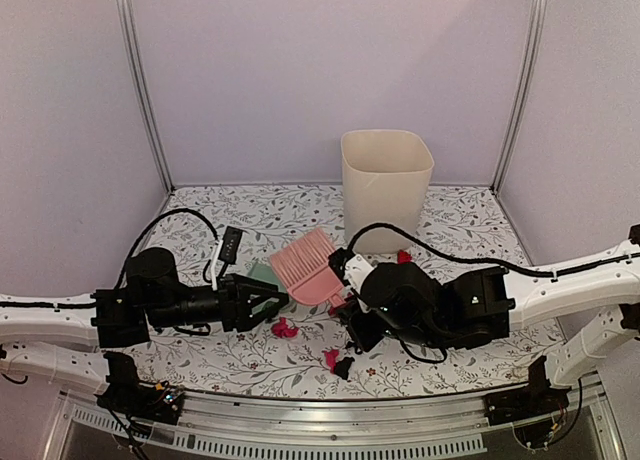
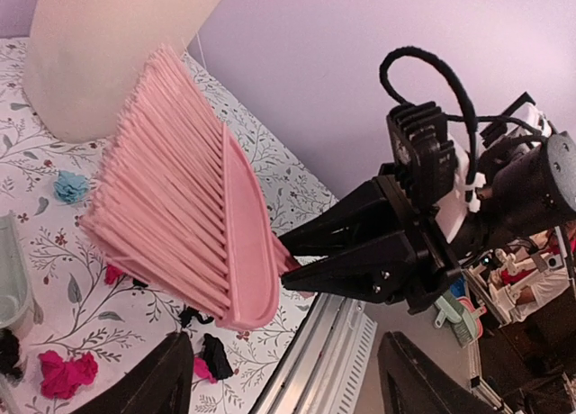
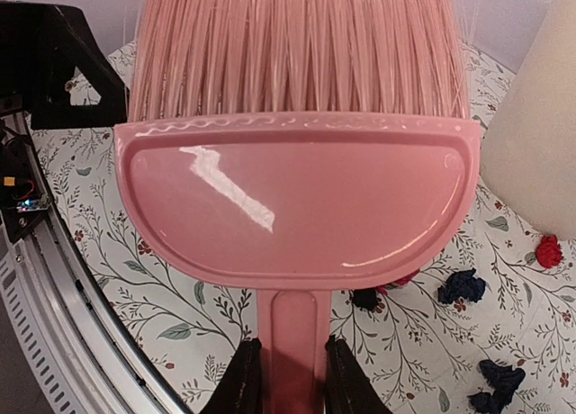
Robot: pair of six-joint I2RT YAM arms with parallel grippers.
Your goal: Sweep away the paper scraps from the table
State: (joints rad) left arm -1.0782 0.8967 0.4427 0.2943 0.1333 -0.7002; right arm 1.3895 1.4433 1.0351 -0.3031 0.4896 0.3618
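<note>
My right gripper (image 1: 343, 298) (image 3: 295, 378) is shut on the handle of the pink brush (image 1: 308, 265) (image 3: 297, 198) and holds it tilted above the table (image 1: 250, 355), bristles pointing away. It also shows in the left wrist view (image 2: 301, 256). My left gripper (image 1: 268, 300) (image 2: 288, 364) is open and empty, beside the mint-green dustpan (image 1: 262, 273) (image 2: 11, 292). Paper scraps lie around: magenta (image 1: 285, 329) (image 2: 65, 373), magenta (image 1: 331, 357), black (image 1: 344, 368) (image 2: 214, 353), red (image 1: 404, 256) (image 3: 548, 250), teal (image 2: 69, 185), navy (image 3: 461, 286).
A cream bin (image 1: 387, 185) (image 2: 117, 45) (image 3: 540, 144) stands at the back middle. A black remote-like object (image 1: 229, 245) is mounted on my left arm. The metal rail (image 1: 330, 405) (image 2: 324, 351) runs along the near edge. Purple walls enclose the table.
</note>
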